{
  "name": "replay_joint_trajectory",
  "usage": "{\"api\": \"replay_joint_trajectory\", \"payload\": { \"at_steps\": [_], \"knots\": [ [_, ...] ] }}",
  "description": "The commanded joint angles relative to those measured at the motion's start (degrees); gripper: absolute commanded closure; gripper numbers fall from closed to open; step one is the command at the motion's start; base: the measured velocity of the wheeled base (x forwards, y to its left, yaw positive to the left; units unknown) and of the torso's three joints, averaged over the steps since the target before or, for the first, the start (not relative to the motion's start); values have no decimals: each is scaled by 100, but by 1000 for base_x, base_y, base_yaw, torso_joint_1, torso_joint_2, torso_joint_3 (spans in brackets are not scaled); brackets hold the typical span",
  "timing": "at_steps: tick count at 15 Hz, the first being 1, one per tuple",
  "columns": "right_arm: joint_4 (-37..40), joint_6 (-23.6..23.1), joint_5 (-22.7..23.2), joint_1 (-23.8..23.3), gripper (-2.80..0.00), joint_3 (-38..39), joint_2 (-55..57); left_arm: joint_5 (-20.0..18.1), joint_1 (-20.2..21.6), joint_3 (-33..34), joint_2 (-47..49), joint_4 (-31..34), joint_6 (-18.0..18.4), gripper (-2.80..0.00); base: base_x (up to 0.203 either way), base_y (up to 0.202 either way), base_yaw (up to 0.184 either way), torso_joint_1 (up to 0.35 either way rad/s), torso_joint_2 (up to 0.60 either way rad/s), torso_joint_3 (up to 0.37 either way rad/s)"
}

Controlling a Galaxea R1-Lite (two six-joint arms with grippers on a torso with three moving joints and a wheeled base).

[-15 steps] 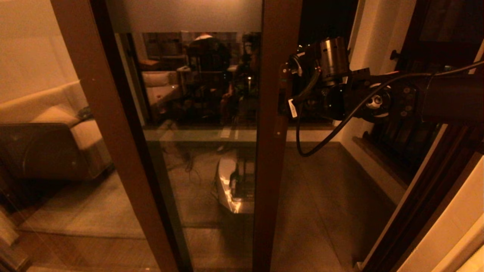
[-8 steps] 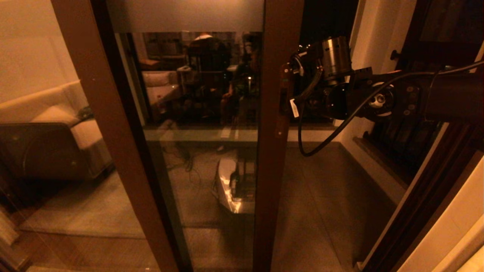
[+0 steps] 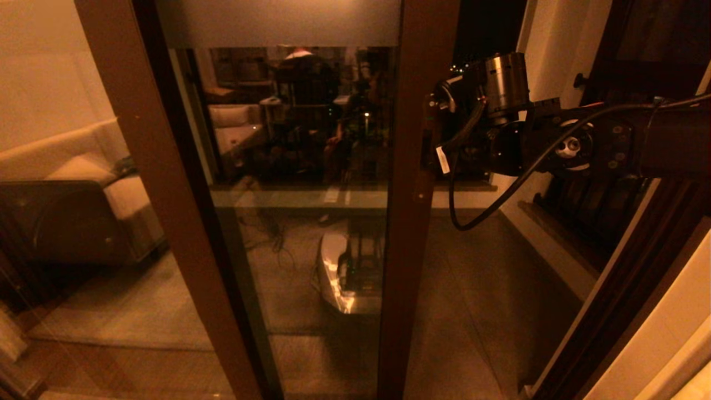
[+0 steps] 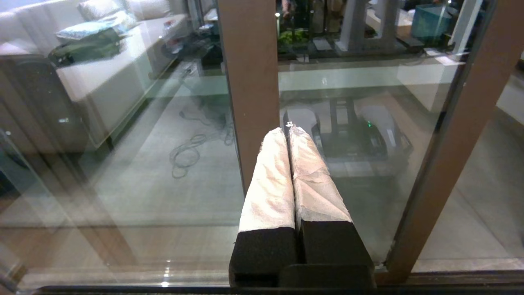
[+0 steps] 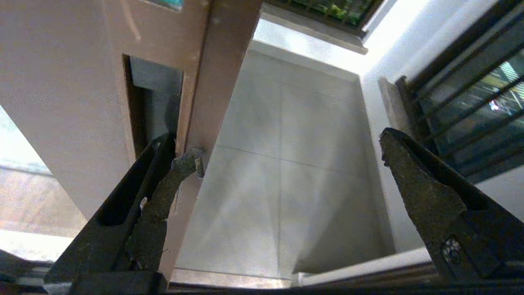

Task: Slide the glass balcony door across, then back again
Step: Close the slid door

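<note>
The glass balcony door [image 3: 300,166] stands straight ahead in the head view, with a frosted top band [image 3: 278,22] and a brown stile [image 3: 414,222] on its right edge. My right gripper [image 3: 430,136] is at that stile at mid height. In the right wrist view it [image 5: 288,147] is open wide. One finger [image 5: 163,196] sits in the dark recessed handle slot [image 5: 157,102], against the slot's edge; the other hangs free over the balcony floor. My left gripper [image 4: 287,129] is shut on nothing, its white-wrapped fingers held low in front of the glass.
The plain brown frame [image 3: 166,194] of the other panel stands to the left. Right of the door gap are a white wall [image 3: 547,66], a dark barred window [image 3: 589,205] and the tiled balcony floor [image 3: 477,289]. The glass reflects a sofa [image 3: 72,189].
The door stile has slid to the right, and my right arm has moved right with it, its finger still in the handle slot. The opening beside the white wall has narrowed.
</note>
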Motion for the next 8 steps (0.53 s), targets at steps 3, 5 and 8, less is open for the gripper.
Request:
{"api": "replay_joint_trajectory", "payload": {
  "at_steps": [3,5,8],
  "knots": [
    [17,-17,-4,2,-280,76,-106,-1,0,167,7,-3,2,0,0,0,0,0,0,0],
    [17,-32,-4,-33,-280,121,-150,-1,0,176,7,-3,2,0,0,0,0,0,0,0],
    [17,-127,-28,-75,-280,201,-240,-1,0,176,7,-3,2,0,0,0,0,0,0,0]
  ]
}}
